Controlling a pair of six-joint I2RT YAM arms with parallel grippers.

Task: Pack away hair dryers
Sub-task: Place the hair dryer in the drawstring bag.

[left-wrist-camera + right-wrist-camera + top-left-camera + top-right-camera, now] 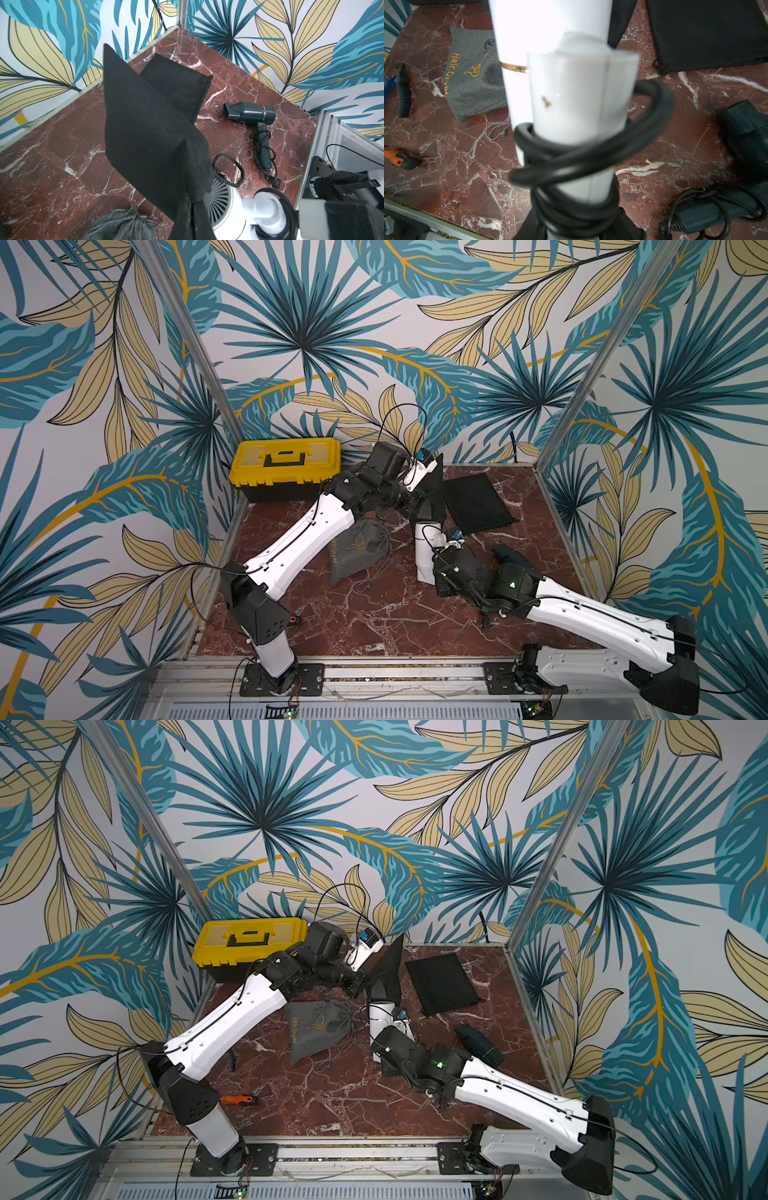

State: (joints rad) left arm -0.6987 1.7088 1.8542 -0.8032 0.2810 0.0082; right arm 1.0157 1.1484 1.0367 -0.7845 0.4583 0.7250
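Overhead view of a dark red marble table (374,622) walled by leaf-patterned panels, with two robot arms reaching in from the near edge.

The left gripper (188,216) is pressed together on the rim of a black pouch (434,489), lifting it so the cloth hangs limp near the centre, toward the far side. The right gripper (577,226) is clamped around the handle of the white hair dryer (428,547), low down where the black cord (591,153) is coiled. The dryer sits at the middle of the table. Its rear fan grille is right against the lifted pouch's mouth, not yet inside. Whether it rests on the marble is unclear.

A dark teal hair dryer (249,113) lies on the marble to the right, cord wound on its handle. A grey pouch (316,1029) printed "Hair Dryer" lies left of centre, bunched. Its contents are hidden. A flat black pouch (442,982) lies far right.

The dryer is probably light, rigid and smooth, so the barrel would slip. The corded handle seems the surer hold. Loose cord loops could catch on the soft, collapsing pouch mouth.

A yellow toolbox (284,466) stands far left. An orange-handled screwdriver (237,1099) lies near left.
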